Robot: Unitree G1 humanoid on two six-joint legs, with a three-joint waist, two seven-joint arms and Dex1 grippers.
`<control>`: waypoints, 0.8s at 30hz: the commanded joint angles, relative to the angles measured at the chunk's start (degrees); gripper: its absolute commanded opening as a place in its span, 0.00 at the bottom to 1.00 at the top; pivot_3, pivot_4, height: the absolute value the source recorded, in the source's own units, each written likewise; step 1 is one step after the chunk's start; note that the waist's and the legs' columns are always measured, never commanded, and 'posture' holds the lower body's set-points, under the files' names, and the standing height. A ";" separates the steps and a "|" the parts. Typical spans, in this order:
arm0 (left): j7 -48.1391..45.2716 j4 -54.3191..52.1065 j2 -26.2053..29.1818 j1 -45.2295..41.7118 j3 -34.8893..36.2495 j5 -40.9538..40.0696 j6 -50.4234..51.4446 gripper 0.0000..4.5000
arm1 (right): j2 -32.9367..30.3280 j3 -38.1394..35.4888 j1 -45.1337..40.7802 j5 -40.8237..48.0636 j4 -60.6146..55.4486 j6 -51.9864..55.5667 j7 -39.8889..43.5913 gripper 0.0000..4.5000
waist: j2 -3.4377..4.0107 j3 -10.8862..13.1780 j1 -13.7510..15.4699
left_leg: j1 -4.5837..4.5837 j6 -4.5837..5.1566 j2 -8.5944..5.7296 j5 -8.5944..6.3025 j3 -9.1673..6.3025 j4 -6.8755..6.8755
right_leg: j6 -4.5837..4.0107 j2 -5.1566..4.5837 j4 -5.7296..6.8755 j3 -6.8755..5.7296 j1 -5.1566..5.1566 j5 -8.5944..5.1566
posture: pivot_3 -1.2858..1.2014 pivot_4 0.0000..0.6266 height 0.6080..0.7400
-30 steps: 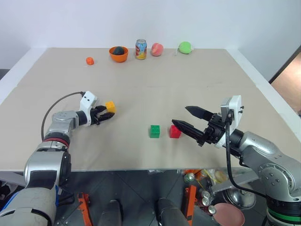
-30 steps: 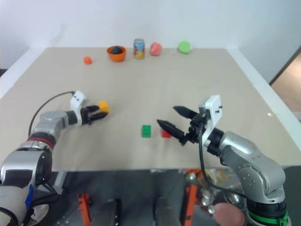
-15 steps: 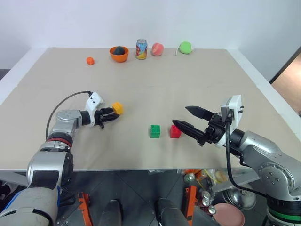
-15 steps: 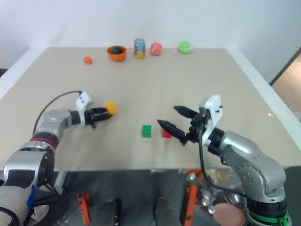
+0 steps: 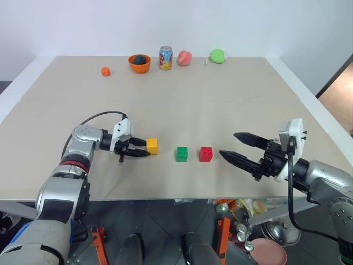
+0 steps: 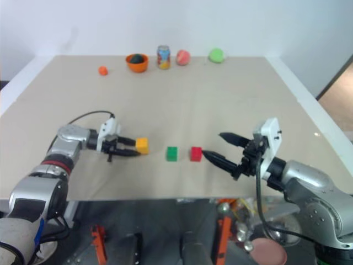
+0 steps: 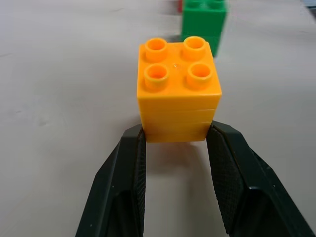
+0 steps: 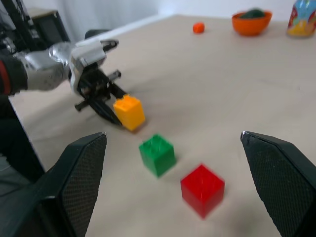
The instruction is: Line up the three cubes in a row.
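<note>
Three studded cubes stand in a line near the table's front: the yellow cube (image 5: 151, 146) on the left, the green cube (image 5: 181, 154) in the middle, the red cube (image 5: 206, 154) on the right. My left gripper (image 5: 144, 148) points right and is shut on the yellow cube (image 7: 178, 94), its fingers (image 7: 228, 163) pinching the lower sides. The cube sits at table level, a short gap from the green one (image 7: 204, 22). My right gripper (image 5: 227, 143) hovers open just right of the red cube (image 8: 202, 189), touching nothing.
Along the table's far edge stand a small orange ball (image 5: 105, 71), an orange bowl (image 5: 139, 62) with a dark thing inside, a drinks can (image 5: 165, 57), a peach-coloured fruit (image 5: 184, 58) and a round green fruit (image 5: 217, 55). The table's front edge (image 5: 165, 197) lies close below the cubes.
My left gripper carried the yellow cube to the right and nearer the front, up beside the green cube, turning as it went. My right gripper drew back to the right, away from the red cube.
</note>
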 commanded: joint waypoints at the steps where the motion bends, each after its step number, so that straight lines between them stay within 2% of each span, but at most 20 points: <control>1: -0.79 -0.47 -0.29 -1.76 0.24 -0.54 -1.31 0.28 | -1.94 -3.39 1.94 0.19 1.10 -0.77 2.60 1.00 | 0.00 0.00 0.00 | 0.00 0.00 0.00 0.00 0.00 0.01 | 0.00 0.00 0.00 0.00 0.00 0.01 | 0.52 0.24 1.00; 11: -1.42 -0.55 -1.96 -0.58 -0.30 -0.22 -1.30 0.28 | -1.73 -2.75 2.35 -1.76 2.82 -2.29 3.26 1.00 | 0.00 0.00 -0.06 | 0.02 0.01 0.00 0.00 0.00 0.10 | 0.01 0.01 0.03 0.00 0.02 0.04 | 0.52 0.24 1.00; 24: -0.30 0.11 -0.28 1.04 -1.28 1.23 -0.67 0.28 | -1.17 -1.18 1.06 -2.82 3.21 -2.64 3.24 1.00 | 0.00 0.00 -0.04 | 0.01 0.01 0.00 0.00 -0.01 0.10 | 0.02 0.01 0.03 0.00 0.02 0.03 | 0.52 0.24 1.00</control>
